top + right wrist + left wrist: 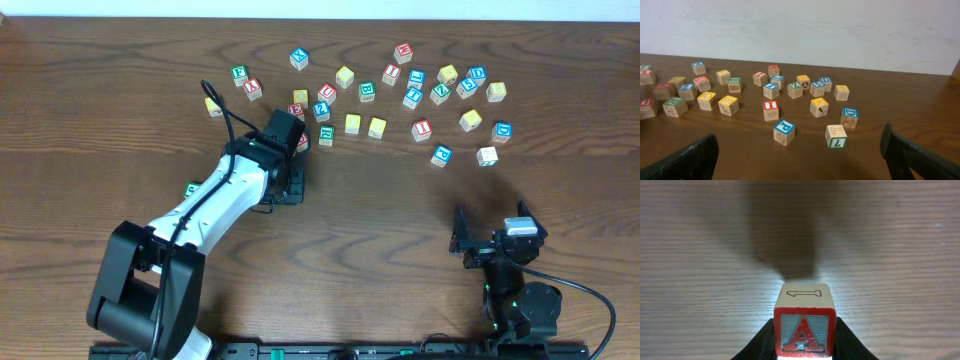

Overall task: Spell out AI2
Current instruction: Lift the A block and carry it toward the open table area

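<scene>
My left gripper (803, 347) is shut on the light-wood cube with a red "A" (803, 330); another face shows a "1". In the overhead view this gripper (296, 150) is at the near edge of the cube scatter, and the cube is hidden under it (303, 143). The red "I" cube (421, 129) sits on the table right of centre and also shows in the right wrist view (770, 106). A blue-faced cube (322, 109) may be the "2"; I cannot read it. My right gripper (490, 240) (800, 150) is open and empty.
Several other letter cubes with blue, green, yellow and red faces lie scattered across the far half of the wooden table (400, 220). A blue "P" cube (784, 131) and a green "7" cube (836, 136) lie closest to my right gripper.
</scene>
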Motion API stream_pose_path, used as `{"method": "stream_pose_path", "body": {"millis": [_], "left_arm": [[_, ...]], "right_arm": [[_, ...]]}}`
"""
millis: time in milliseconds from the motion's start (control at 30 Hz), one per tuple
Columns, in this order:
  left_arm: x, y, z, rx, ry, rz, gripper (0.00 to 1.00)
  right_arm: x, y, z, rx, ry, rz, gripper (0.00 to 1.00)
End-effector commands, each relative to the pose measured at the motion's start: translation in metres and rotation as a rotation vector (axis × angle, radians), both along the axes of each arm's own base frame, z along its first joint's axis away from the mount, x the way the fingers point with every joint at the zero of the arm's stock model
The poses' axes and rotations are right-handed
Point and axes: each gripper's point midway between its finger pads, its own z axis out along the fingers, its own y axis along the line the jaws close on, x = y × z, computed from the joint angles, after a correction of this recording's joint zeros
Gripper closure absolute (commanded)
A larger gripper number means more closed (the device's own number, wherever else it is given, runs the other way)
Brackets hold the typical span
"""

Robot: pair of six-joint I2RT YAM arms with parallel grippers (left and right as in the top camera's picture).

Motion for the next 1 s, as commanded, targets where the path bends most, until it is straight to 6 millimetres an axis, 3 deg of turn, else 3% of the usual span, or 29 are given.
{"method": "stream_pose_path", "body": {"millis": [0,800,967], "left_arm": [[0.012,0.007,0.006,0.047,-0.047,0.041,0.78],[0.015,-0.001,0.003,0.078,-0.079,0.037,0.78],[0.016,-0.001,-0.006,0.085,-0.064,0.036,0.79]], "right_arm": [[0.0,-0.003,0.0,0.01,0.001,-0.015,0.01],[0.0,-0.003,-0.001,0.01,0.002,-0.015,0.01],[0.0,-0.003,-0.001,0.01,0.002,-0.015,0.01]]}}
